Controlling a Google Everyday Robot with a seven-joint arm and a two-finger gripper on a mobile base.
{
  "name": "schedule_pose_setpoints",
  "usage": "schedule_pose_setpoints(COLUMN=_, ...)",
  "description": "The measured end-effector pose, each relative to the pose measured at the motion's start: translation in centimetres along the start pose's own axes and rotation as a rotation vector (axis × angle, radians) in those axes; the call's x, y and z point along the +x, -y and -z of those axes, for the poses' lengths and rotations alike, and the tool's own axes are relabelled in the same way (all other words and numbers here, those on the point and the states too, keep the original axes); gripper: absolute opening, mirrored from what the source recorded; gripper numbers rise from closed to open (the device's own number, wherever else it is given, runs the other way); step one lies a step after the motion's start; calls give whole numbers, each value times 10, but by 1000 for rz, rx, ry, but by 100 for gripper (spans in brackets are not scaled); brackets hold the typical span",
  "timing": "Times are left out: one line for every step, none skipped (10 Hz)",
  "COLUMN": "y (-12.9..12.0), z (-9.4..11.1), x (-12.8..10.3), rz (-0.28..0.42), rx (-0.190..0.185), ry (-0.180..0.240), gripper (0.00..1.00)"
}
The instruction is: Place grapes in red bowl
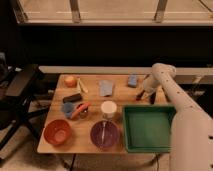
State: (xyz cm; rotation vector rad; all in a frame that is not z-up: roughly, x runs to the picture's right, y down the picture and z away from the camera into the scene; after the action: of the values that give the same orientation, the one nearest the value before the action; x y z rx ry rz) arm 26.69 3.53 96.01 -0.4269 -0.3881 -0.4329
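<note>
I am holding my claw [146, 94] low just behind the tray's [125, 125] far edge, right at the grapes [140, 95], a small dark lump beside or partly under it. The claw is closing on them, but I cannot tell which way their long axis is lying. The red bowl [46, 132] is sitting well apart from the tray, beyond the purple bowl [93, 134] just beside it, so I am judging that the carry is needing height to clear that bowl and the cup [108, 109].
</note>
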Motion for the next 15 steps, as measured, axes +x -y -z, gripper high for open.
schedule_pose_setpoints(y=3, z=6, x=-3, rz=12, rx=13, ry=-4, gripper=0)
schedule_pose_setpoints(y=7, z=12, x=-7, rz=23, rx=24, ry=-8, gripper=0)
schedule_pose_setpoints(y=15, z=23, x=-16, rz=49, rx=42, ry=-13, gripper=0)
schedule_pose_setpoints(y=19, z=29, x=-22, rz=65, rx=54, ry=-15, gripper=0)
schedule_pose_setpoints(y=24, z=38, x=-31, rz=90, rx=73, ry=-19, gripper=0)
schedule_pose_setpoints(y=30, z=49, x=-42, rz=118, rx=96, ry=-24, gripper=0)
schedule_pose_setpoints(y=35, z=59, x=-52, rz=142, rx=115, ry=-27, gripper=0)
schedule_pose_setpoints(y=39, z=67, x=-61, rz=162, rx=132, ry=-30, gripper=0)
schedule_pose_setpoints(y=43, z=78, x=-71, rz=183, rx=156, ry=-30, gripper=0)
schedule_pose_setpoints(y=47, z=94, x=-84, rz=211, rx=184, ry=-27, gripper=0)
schedule_pose_setpoints(y=51, z=104, x=-95, rz=231, rx=198, ry=-19, gripper=0)
schedule_pose_setpoints(y=60, z=123, x=-119, rz=277, rx=222, ry=31, gripper=0)
schedule_pose_setpoints(y=64, z=135, x=-135, rz=308, rx=239, ry=74, gripper=0)
schedule_pose_setpoints(y=65, z=141, x=-141, rz=319, rx=248, ry=90, gripper=0)
schedule_pose_setpoints(y=64, z=141, x=-140, rz=318, rx=248, ry=91, gripper=0)
